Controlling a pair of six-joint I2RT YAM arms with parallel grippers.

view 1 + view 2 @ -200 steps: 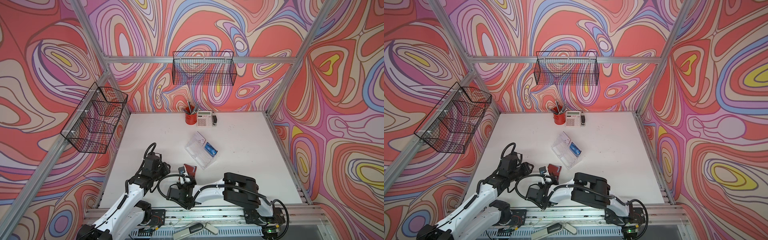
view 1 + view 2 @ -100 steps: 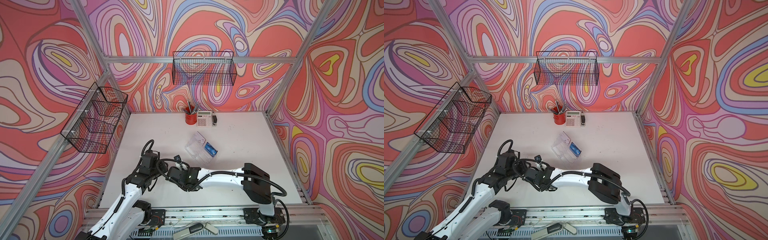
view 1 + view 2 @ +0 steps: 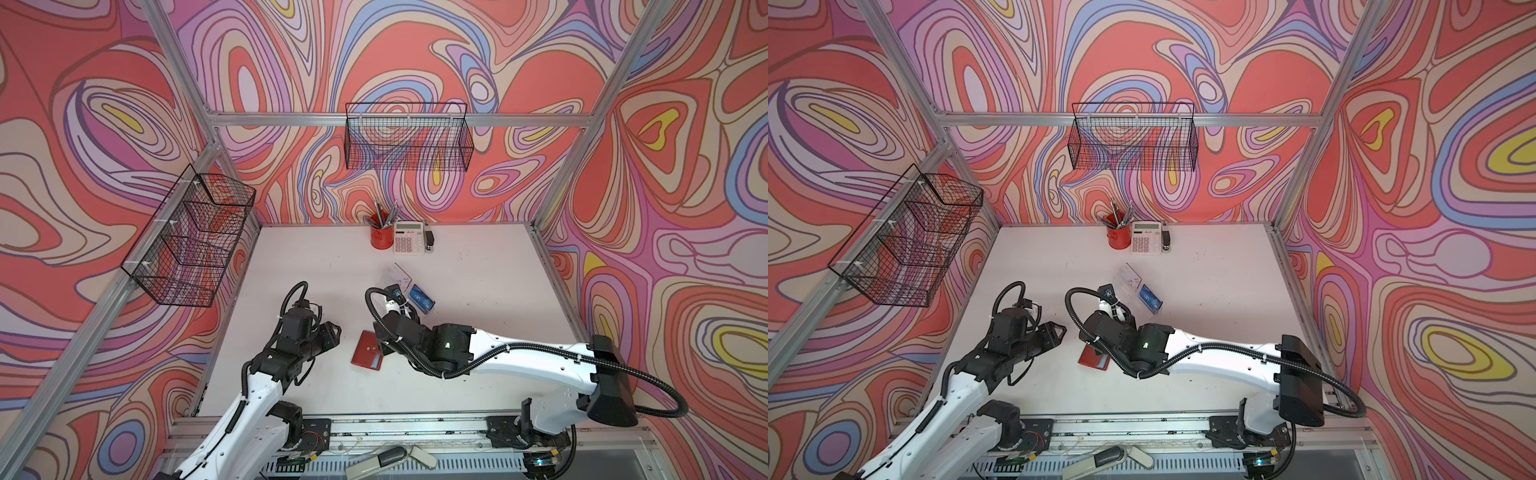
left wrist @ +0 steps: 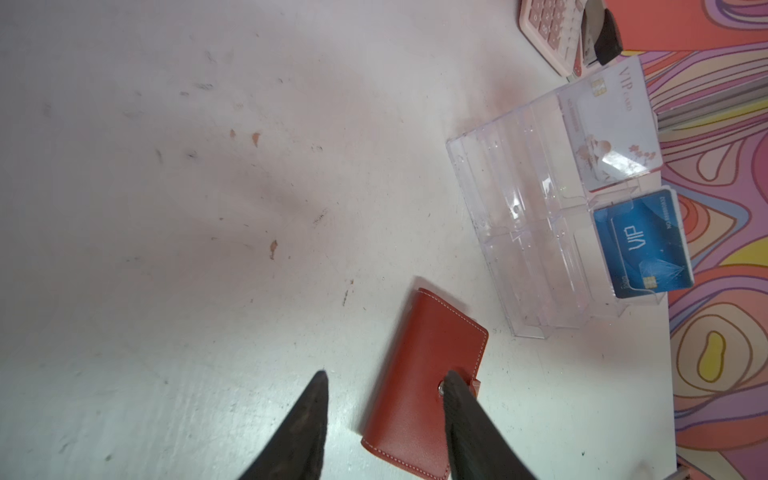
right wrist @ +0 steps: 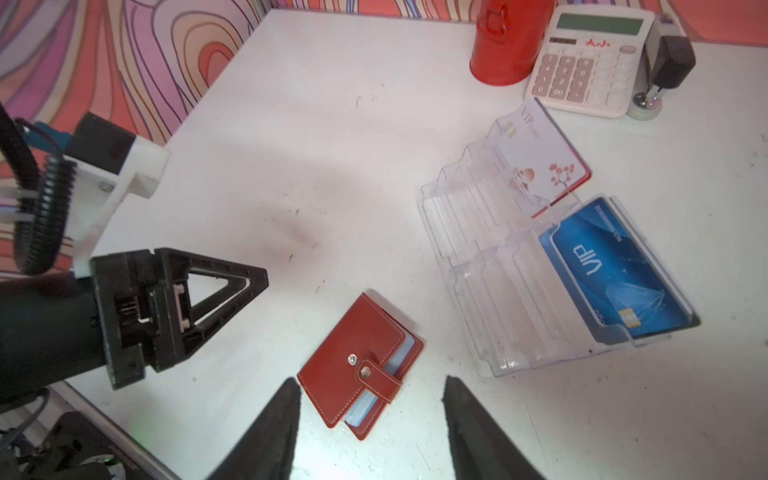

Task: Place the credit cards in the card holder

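**1. Enclosure.** The walls [image 3: 415, 62] carry a swirl print in red, pink, lilac, blue and yellow. An aluminium frame [image 3: 291, 119] runs along the corners and across the back. A black wire basket [image 3: 409, 141] hangs on the back wall. A tiered wire rack [image 3: 191, 241] hangs on the left wall.

**2. Surface.** The desk [image 3: 311, 266] is white and matt, with scuffs and small dark and brown marks. At its back edge a red pen cup [image 3: 381, 239], a calculator [image 3: 408, 239] and a stapler [image 3: 429, 241] stand side by side.

**3. Task items.** The card holder [image 5: 490, 270], a clear tiered stand, sits near the desk centre. Two of the credit cards stand in it. A blue card [image 5: 615, 270] is in the end tier of one column, and a white card [image 5: 536, 158] is in the end tier of the neighbouring column. A red wallet [image 5: 353, 353] lies flat on the desk, near the holder but apart from it. It is closed, with the snap strap unfastened. Pale blue edges show at its open side.

**4. Pincers.** The left pincer [image 3: 334, 330] has its jaws apart and holds nothing. In both top views it sits just left of the wallet, clear of it. The right pincer [image 5: 372, 381] also has its jaws apart and holds nothing. It hangs over the wallet's strap end. In the top views the arm's wrist hides it.
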